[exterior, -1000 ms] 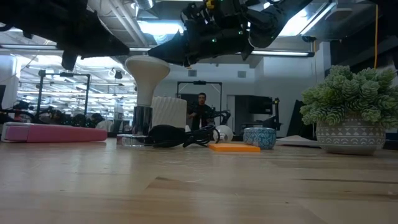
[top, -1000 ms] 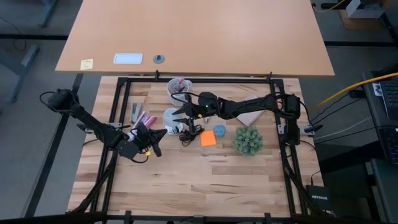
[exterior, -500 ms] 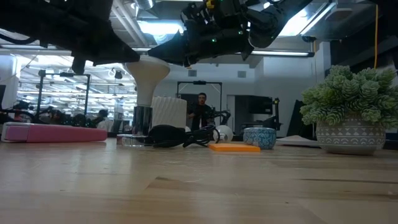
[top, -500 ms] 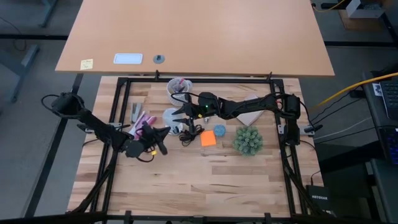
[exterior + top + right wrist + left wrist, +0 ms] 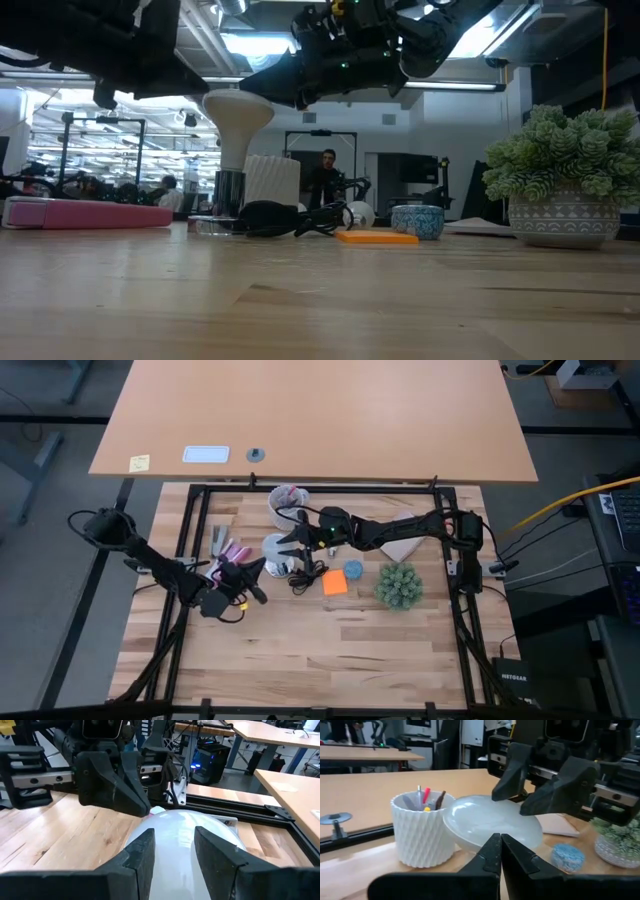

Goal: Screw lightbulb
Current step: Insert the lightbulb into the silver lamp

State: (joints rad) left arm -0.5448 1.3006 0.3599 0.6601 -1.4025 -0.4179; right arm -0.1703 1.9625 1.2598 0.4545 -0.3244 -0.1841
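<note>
Pale butcher-block wood makes up the counter (image 5: 330, 640), and nearest its front edge, on the robot's left, hangs the left end effector (image 5: 246, 573), its dark fingers pressed together on nothing, just beside the bulb and pointing at it. Next back stands the small white frosted lightbulb (image 5: 237, 112), upright, its long axis vertical: wide dome on top, tapering down to a narrow greyish base that sits in the shiny silver round socket (image 5: 228, 188). The right end effector (image 5: 293, 540) reaches in from the far right and sits at the dome's right side, its fingers (image 5: 139, 854) part open to either side of the white curve. Whether they touch it I cannot tell. So the bulb lies just to the left of the right end effector, which looks better placed to turn it.
</note>
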